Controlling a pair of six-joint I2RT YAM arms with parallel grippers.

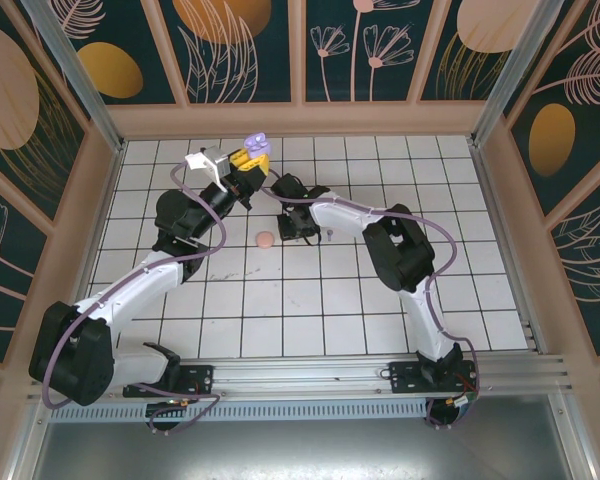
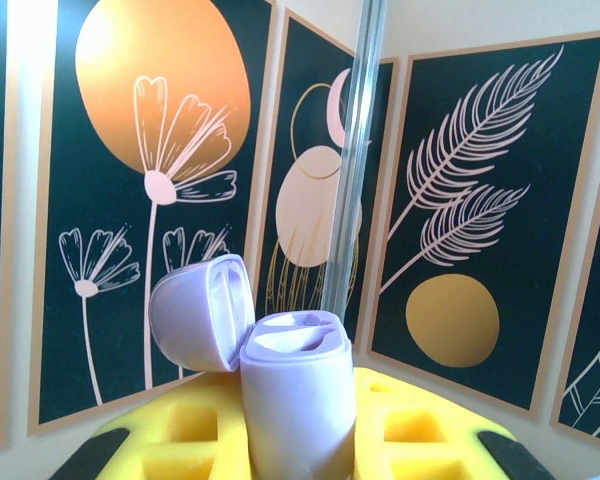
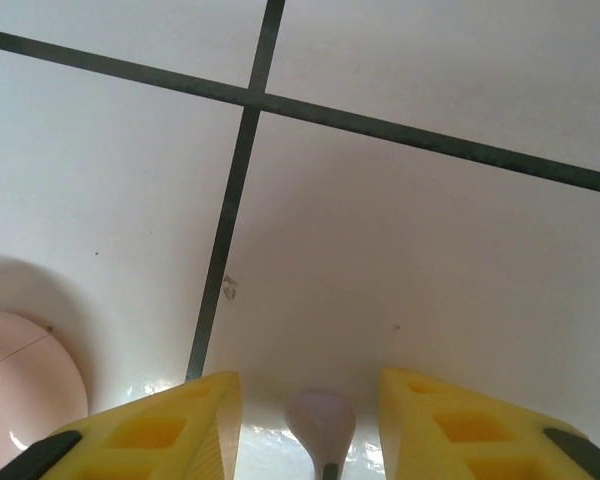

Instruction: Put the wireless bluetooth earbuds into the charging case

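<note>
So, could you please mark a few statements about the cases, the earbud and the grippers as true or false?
1. The lid of the lilac case stands open. True.
2. Nothing holds the lilac case. False: the left gripper grips it, raised.
3. The right gripper clamps the lilac earbud. False: its jaws stand apart, the earbud between them.
4. The pink case lies on the tiled table near the right gripper. True.

Bright, even light; soft shadows on the tiles [image 3: 100, 300]; close foreground blurred.
</note>
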